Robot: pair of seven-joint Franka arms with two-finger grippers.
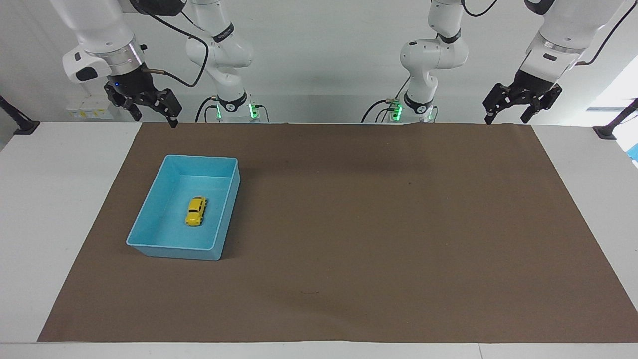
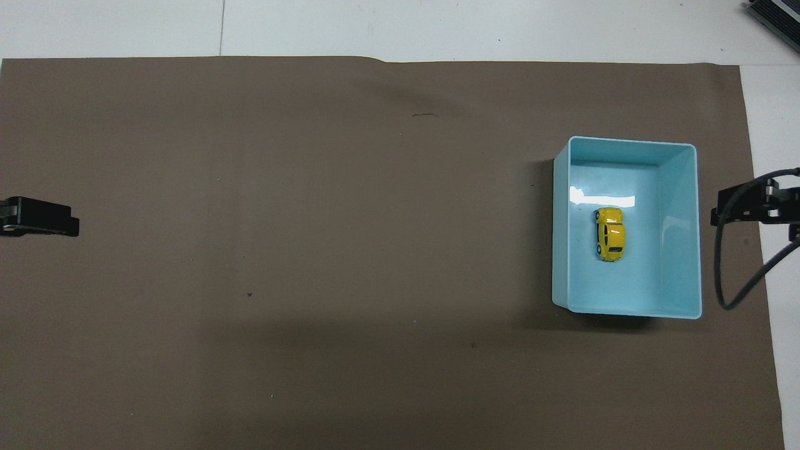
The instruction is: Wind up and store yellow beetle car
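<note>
The yellow beetle car (image 1: 196,211) lies on its wheels inside a light blue bin (image 1: 174,252) toward the right arm's end of the table; in the overhead view the car (image 2: 610,234) sits near the middle of the bin (image 2: 679,237). My right gripper (image 1: 154,119) hangs open and empty in the air over the mat's edge at the right arm's end, apart from the bin; its tip shows in the overhead view (image 2: 747,205). My left gripper (image 1: 505,120) waits open and empty, raised at the left arm's end, and shows in the overhead view (image 2: 39,217).
A brown mat (image 1: 374,224) covers most of the white table (image 1: 50,199). A black cable (image 2: 728,275) hangs from the right arm beside the bin.
</note>
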